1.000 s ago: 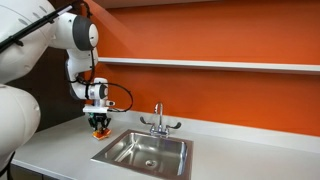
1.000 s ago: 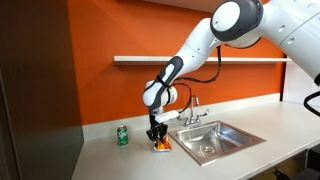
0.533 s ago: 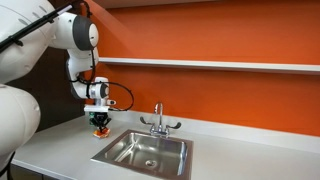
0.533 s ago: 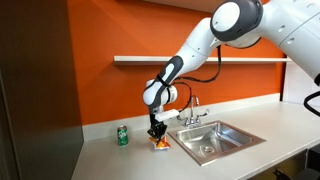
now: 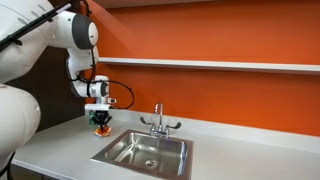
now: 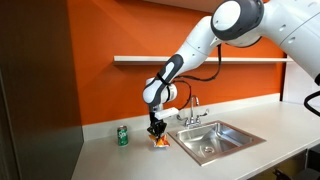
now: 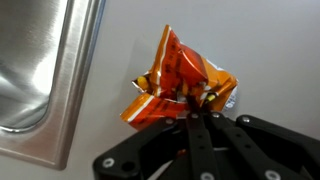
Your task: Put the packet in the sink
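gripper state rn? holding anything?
gripper: closed, holding the packet pinched at its middle.

open sink (image 5: 120,150), tap (image 5: 158,120) behind it

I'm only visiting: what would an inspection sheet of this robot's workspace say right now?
Surface: grey counter with the sink set in it.
Job's things: packet beside sink, not in it.
Clutter: green can standing on the counter.
Grippers: gripper shut on the packet.
Cables: black cable looping at the wrist.
Surroundings: orange wall, shelf, tap.
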Controlling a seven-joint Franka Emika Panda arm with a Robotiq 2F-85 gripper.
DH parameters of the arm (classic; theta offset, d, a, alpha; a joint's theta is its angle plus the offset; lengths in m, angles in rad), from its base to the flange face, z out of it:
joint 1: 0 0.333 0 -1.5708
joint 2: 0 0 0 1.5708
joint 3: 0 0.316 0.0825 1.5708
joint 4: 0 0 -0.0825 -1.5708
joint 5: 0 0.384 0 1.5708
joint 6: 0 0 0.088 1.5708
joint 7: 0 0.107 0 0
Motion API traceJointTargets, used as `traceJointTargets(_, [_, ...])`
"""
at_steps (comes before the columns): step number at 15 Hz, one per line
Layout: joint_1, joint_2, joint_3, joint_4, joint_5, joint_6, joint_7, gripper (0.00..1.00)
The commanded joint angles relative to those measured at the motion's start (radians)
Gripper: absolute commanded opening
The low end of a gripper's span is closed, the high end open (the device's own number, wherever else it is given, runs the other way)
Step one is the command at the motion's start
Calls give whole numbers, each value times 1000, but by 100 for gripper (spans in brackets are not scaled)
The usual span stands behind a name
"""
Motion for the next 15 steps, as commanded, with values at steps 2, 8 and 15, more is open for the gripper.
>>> traceJointTargets(2, [15, -67, -16, -22, -34, -45, 30, 0])
traceJointTargets(8, [11, -116, -23, -62, -37, -55, 41, 0])
traceJointTargets(15, [-12, -173, -53, -132, -34, -43, 62, 0])
